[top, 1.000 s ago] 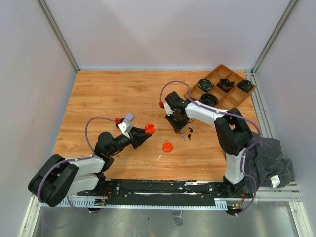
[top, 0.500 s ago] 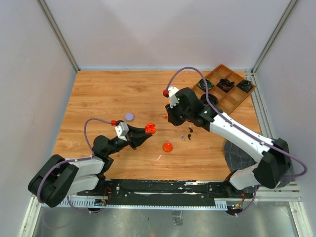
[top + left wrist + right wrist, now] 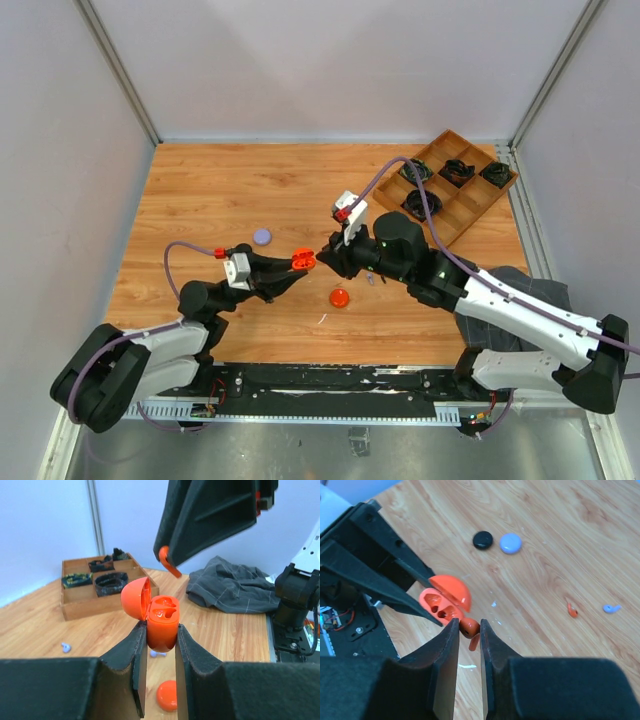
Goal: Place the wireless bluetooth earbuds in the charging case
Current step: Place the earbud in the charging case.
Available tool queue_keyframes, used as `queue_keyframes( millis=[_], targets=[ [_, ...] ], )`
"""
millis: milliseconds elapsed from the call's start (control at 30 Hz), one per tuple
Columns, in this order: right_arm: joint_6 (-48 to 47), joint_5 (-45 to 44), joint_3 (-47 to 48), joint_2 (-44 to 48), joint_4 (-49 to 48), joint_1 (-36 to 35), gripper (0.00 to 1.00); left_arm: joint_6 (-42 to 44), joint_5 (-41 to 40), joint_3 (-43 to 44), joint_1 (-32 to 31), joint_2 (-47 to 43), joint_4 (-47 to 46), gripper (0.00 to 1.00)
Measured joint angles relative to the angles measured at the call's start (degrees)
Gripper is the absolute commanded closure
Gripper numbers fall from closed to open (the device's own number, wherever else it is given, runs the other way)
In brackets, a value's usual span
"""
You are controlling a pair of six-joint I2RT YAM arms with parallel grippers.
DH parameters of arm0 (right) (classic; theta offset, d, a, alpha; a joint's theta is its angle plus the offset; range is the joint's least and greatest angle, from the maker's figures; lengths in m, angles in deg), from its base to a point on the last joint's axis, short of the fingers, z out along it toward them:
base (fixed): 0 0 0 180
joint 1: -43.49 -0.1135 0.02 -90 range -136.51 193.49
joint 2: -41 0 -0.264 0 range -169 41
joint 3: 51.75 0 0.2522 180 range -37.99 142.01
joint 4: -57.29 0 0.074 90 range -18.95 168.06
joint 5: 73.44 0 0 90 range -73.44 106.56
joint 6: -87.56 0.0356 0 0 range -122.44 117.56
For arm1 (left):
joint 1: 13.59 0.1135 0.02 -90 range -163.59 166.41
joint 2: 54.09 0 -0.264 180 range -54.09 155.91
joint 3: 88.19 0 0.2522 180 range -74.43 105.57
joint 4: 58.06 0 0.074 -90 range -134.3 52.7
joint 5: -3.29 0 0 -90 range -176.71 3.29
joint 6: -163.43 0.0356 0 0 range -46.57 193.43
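Observation:
My left gripper (image 3: 300, 263) (image 3: 161, 630) is shut on the orange charging case (image 3: 303, 261) (image 3: 162, 622) and holds it above the table. Its lid is swung open and both sockets show empty. My right gripper (image 3: 333, 256) (image 3: 469, 628) is shut on an orange earbud (image 3: 469, 627) (image 3: 167, 562), stem hanging down, right beside the open case (image 3: 441, 607) and slightly above it. Another orange earbud (image 3: 572, 610) and a lilac earbud (image 3: 611, 608) (image 3: 65, 646) lie on the wood.
An orange disc (image 3: 339, 297) (image 3: 167, 696) lies under the case. A lilac disc (image 3: 262, 236) (image 3: 510, 543) and a black disc (image 3: 482, 539) sit to the left. A wooden tray (image 3: 492, 203) (image 3: 100, 605) of coiled cables stands at the back right. A grey cloth (image 3: 530, 290) (image 3: 235, 587) lies at the right edge.
My right arm has lifted off the table and swung left with the orange earbud, up to the case. My left gripper has risen slightly, still holding the case.

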Motion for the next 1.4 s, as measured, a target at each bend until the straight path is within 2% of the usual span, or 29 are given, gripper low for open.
queue_keyframes(
  millis=[300, 567, 1400],
  targets=[
    [0.0, -1.2, -6.1, 3.2, -11.7, -6.5, 0.92, 0.6, 0.2, 1.7, 0.0, -7.9, 4.6, 1.00],
    [-0.9, -1.4, -7.9, 4.2, -18.8, -8.1, 0.91, 0.6, 0.3, 1.7, 0.0, -10.5, 7.8, 1.00],
    [-2.4, 0.0, -9.8, 2.4, -26.7, -8.1, 0.89, -5.1, 0.8, 2.4, 0.0, -12.5, 7.0, 1.00]
  ],
)
